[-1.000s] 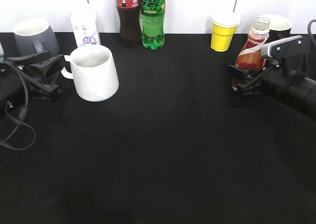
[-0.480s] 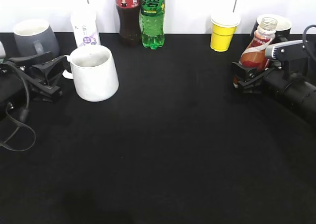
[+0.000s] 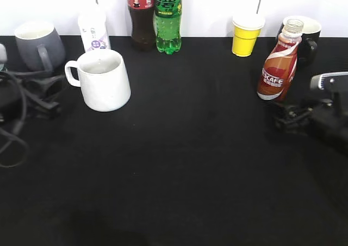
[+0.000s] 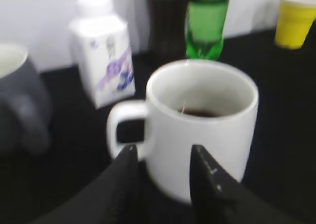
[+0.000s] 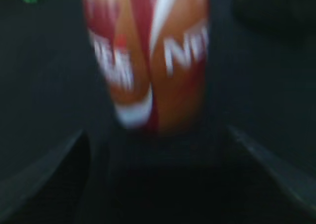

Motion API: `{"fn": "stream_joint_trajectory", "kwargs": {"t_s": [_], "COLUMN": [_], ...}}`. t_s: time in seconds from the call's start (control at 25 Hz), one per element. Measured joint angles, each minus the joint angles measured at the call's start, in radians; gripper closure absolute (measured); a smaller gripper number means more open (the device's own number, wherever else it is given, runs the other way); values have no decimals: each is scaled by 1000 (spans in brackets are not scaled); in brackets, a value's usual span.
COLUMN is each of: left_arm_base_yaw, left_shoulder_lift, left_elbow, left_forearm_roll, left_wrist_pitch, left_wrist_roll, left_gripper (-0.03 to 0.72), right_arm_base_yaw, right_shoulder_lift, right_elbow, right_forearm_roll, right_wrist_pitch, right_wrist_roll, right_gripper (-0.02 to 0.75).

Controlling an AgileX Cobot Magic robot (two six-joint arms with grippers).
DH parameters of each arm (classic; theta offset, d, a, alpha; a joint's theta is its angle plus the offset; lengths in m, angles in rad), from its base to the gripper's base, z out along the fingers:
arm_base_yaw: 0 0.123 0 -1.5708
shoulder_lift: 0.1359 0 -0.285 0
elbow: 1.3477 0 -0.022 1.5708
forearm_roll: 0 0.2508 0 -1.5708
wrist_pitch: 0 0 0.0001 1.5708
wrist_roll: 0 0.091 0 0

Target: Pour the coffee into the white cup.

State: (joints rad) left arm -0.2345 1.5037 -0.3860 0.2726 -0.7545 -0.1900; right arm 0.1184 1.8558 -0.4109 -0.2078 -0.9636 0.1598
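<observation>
The white cup (image 3: 103, 80) stands at the left of the black table, handle to the left. In the left wrist view the white cup (image 4: 202, 120) holds dark liquid. My left gripper (image 3: 46, 91) is open and empty, a little left of the handle; in its wrist view the left gripper's (image 4: 163, 157) fingers are apart, just short of the cup. The coffee bottle (image 3: 278, 67) stands upright and uncapped at the right. My right gripper (image 3: 288, 118) is open and empty, just in front of it. The right wrist view shows the bottle (image 5: 148, 61) blurred between the spread fingers of the right gripper (image 5: 158, 150).
A grey mug (image 3: 35, 39), a white carton (image 3: 93, 29), a cola bottle (image 3: 140, 12), a green soda bottle (image 3: 167, 18), a yellow cup (image 3: 247, 34) and a black mug (image 3: 304, 31) line the back edge. Cables loop at the far left.
My right gripper has let go of the coffee bottle and drawn back toward the front; the bottle now stands upright. My left gripper has drawn back left from the cup's handle.
</observation>
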Motion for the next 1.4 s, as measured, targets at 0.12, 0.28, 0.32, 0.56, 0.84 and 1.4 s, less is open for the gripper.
{"fn": "stream_joint_trajectory", "kwargs": {"t_s": [0.12,0.28,0.32,0.56,0.84,1.4], "left_arm_base_yaw": [0,-61,-92,-197,-199,-169], "left_shoulder_lift": [-132,-355,-432,-1054,-1437,-1441], "left_elbow": [-40,-178,-198,-209,-179,-131], "left_forearm_roll": [6,-103,-113,-127,-227,-230], "left_wrist_pitch": [414,989,1100,1680,1939,1821], "left_wrist_roll": [-139,-182,-182,-99,95,132], "left_gripper": [412,412,412,412,412,416], "right_arm_base_yaw": [4,136,172,277,278,278], "right_shoulder_lift": [-226,-457,-514,-1019,-1747,-1829], "right_elbow": [-61,-312,-327,-314,-134,-95], "right_forearm_roll": [0,36,60,125,143,120], "right_wrist_pitch": [456,1052,1098,1608,2040,2029], "right_wrist_roll": [17,38,38,38,43,87], "right_gripper": [122,144,149,162,162,162]}}
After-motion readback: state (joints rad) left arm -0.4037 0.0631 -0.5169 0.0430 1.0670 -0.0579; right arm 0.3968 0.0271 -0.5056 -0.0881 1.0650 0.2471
